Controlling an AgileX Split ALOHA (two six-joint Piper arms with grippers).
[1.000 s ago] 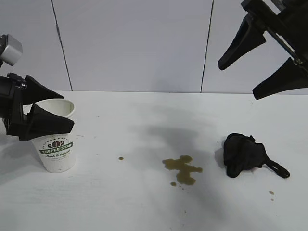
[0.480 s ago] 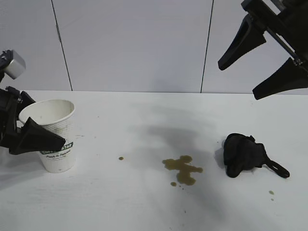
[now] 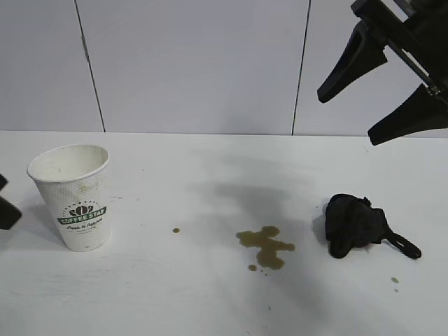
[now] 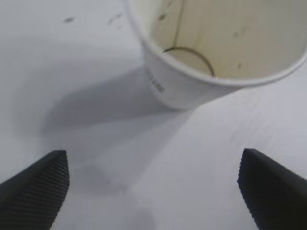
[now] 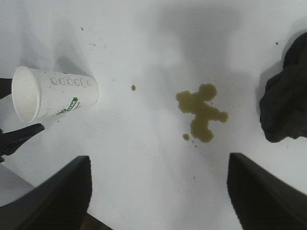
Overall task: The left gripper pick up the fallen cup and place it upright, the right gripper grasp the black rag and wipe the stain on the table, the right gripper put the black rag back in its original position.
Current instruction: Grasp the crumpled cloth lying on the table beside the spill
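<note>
Exterior: one cup (image 3: 73, 197) upright at table (image 3: 175, 294) left, mouth up; one stain (image 3: 266, 246) centre; one black rag (image 3: 355, 225) right. Right gripper (image 3: 381, 87) raised above, fingers spread.
Left wrist: left gripper (image 4: 156, 179) spread wide, empty, near cup (image 4: 211, 52).
Right wrist: stain (image 5: 201, 112) between cup (image 5: 50, 92) and rag (image 5: 288, 103).

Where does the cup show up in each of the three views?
Exterior view: the cup stands upright at the left of the table.
Left wrist view: its open rim and inside fill the upper part.
Right wrist view: it sits at the left edge.
Shared landmark: the stain; the left wrist view lacks it.
</note>
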